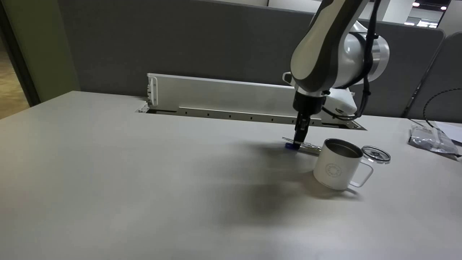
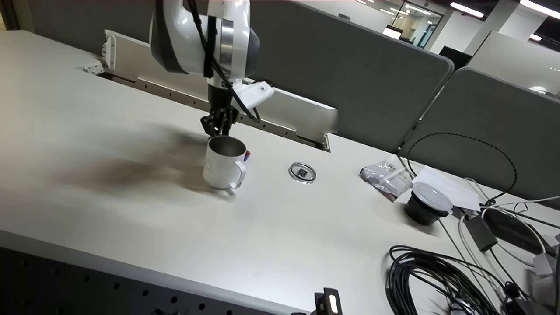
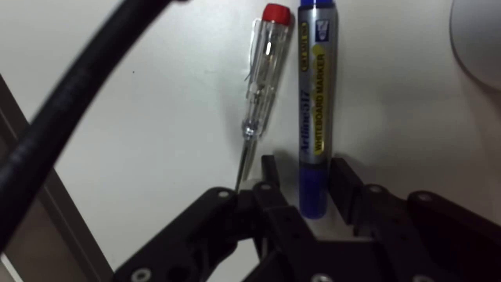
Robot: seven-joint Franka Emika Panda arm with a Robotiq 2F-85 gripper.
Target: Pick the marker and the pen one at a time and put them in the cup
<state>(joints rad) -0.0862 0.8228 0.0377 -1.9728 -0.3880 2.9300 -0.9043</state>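
The marker (image 3: 317,98) lies on the table, with a silvery barrel and blue ends. My gripper (image 3: 305,168) is open around its blue cap end. The right finger is close against the marker or touching it; the left finger stands apart. The pen (image 3: 264,74), a slim clear-handled stick with a red end and thin metal shaft, lies just left of the marker; its shaft tip is hidden behind the left finger. In an exterior view, the marker's blue end (image 1: 290,146) shows at my fingertips (image 1: 296,143). The white cup (image 1: 334,169) stands upright close by, its handle to the right.
A clear round lid (image 2: 302,172) lies near the cup (image 2: 218,170). A metal tray panel (image 1: 223,95) is set along the back edge. A plastic bag (image 2: 387,175), a black tub (image 2: 424,208) and coiled cables (image 2: 428,280) lie at the right.
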